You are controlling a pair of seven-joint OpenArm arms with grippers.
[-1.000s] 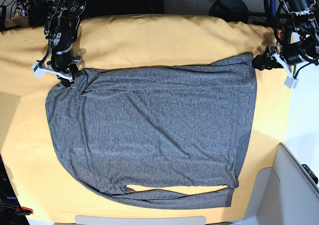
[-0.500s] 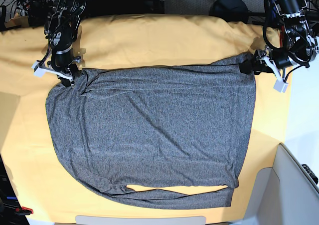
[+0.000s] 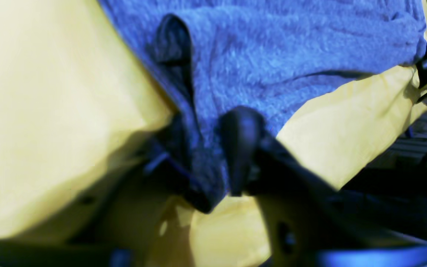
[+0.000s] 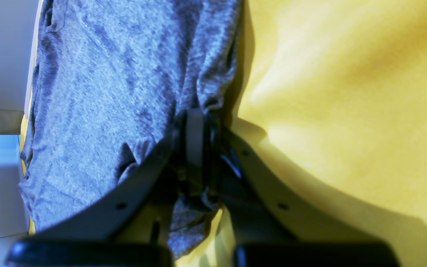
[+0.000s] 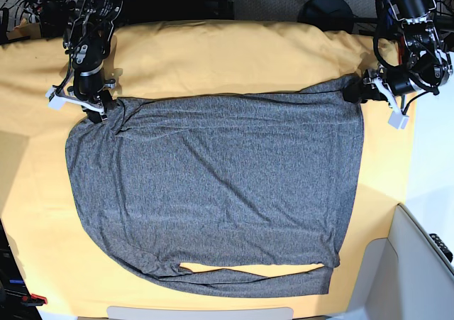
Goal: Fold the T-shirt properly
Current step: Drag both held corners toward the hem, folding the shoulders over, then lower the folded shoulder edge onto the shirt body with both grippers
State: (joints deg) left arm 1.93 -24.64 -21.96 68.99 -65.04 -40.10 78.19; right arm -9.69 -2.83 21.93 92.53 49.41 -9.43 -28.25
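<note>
Base view: yellow-orange cloth [image 5: 213, 50] covers the table; grey T-shirt [image 5: 213, 185] lies flat at centre. Left wrist view: left gripper [image 3: 206, 148], jaws narrowed, pinches a shirt corner. Right wrist view: right gripper [image 4: 198, 148], at six o'clock, clamps bunched shirt fabric.

T-shirt [image 5: 213, 192]: soft knit cloth, heathered charcoal grey, matt, faintly fuzzy in the wrist views. Yellow-orange cloth [image 5: 227, 54] beneath it: plain woven fabric, matt, smooth with shallow creases. Left gripper [image 3: 208, 155] and right gripper [image 4: 198, 148]: dark fingers, apparently plastic, smooth with a slight sheen.
</note>
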